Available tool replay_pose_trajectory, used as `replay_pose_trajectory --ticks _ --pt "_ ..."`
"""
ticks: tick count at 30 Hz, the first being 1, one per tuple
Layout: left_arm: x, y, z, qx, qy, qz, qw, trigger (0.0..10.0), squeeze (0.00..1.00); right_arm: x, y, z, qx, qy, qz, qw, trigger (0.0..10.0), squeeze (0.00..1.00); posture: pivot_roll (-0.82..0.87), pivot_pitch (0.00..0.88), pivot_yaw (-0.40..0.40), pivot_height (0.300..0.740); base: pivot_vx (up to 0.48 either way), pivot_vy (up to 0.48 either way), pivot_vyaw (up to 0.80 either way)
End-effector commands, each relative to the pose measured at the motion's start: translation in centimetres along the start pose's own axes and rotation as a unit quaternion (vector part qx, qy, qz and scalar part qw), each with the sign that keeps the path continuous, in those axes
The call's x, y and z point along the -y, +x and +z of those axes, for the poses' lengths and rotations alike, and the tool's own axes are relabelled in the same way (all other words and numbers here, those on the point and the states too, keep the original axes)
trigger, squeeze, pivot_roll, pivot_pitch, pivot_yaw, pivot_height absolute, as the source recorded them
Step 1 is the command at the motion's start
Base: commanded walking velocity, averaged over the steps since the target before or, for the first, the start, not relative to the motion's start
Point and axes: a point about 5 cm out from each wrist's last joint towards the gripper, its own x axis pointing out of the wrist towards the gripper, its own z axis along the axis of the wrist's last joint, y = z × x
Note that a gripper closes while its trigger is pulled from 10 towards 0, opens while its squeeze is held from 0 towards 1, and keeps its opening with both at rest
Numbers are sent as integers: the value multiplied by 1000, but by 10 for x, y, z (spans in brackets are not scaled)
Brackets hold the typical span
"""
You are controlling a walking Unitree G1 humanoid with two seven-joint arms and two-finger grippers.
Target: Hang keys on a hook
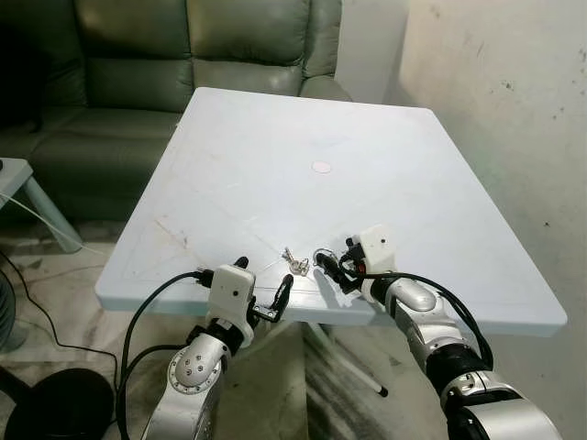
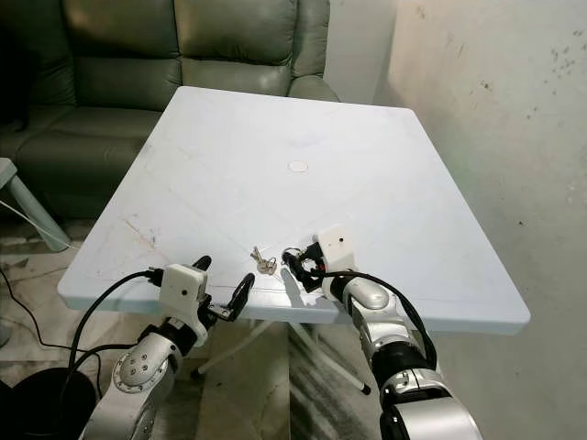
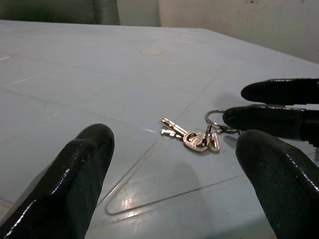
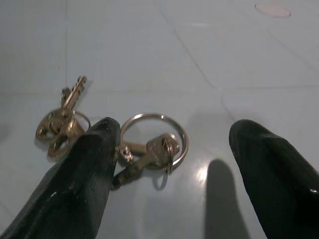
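Keys [image 1: 295, 262] lie flat on the pale table [image 1: 275, 156], lower centre of the head view near the front edge, ring [image 4: 154, 139] attached. Right gripper [image 1: 332, 268] sits low just right of them, fingers spread wide around the ring — grasping nothing. Left gripper [image 1: 262, 286] hovers at the table's front edge, lower left of centre, also released. Green sofa [image 1: 183, 55] at top left.

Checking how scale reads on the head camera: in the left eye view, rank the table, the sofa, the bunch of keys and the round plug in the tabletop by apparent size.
1. Table, largest.
2. Sofa; it is cut off by the frame and farther away, so its true size is unsure.
3. Bunch of keys.
4. Round plug, close to the keys in apparent size; it is farther away, so that rank is unsure.
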Motion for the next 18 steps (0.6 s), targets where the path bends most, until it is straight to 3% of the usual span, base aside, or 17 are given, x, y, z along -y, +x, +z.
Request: replay_pose_trajectory --ticks 1,2,7,8,9,13,15,16,17,18 --pt "1 0 6 11 5 0 1000 10000 0 1 2 3 -6 -6 -1 1000 4588 0 43 0 -97 740 0 0 0" --pt "1 0 6 12 5 1 1000 10000 0 1 2 3 -6 -8 1 1000 3294 0 43 0 -97 740 0 0 0" --pt "1 0 6 11 5 3 1000 10000 0 2 1 1 -11 -16 3 1000 4235 0 45 0 -100 740 0 0 0" --pt "1 0 6 11 6 3 1000 10000 0 2 1 1 -12 -19 2 1000 4706 0 44 0 -100 740 0 0 0" --pt "1 0 6 11 6 4 1000 10000 0 2 0 0 -15 -24 7 1000 10000 0 43 0 -99 740 0 0 0" --pt "1 1 6 11 7 4 1000 10000 0 4 0 0 -14 -26 8 1000 9882 0 40 0 -98 740 0 0 0" --pt "1 1 6 12 7 4 1000 10000 0 4 0 0 -13 -25 7 1000 9373 0 39 0 -98 740 0 0 0" --pt "1 1 6 12 7 4 1000 10000 0 4 0 0 -13 -25 6 1000 4039 0 39 0 -97 740 0 0 0" --pt "1 1 6 12 7 5 1000 10000 0 5 -1 0 -10 -21 6 1000 3255 0 39 0 -97 740 0 0 0" --pt "1 1 6 12 7 5 1000 10000 0 5 -1 0 -9 -22 5 1000 1608 0 39 0 -97 740 0 0 0"
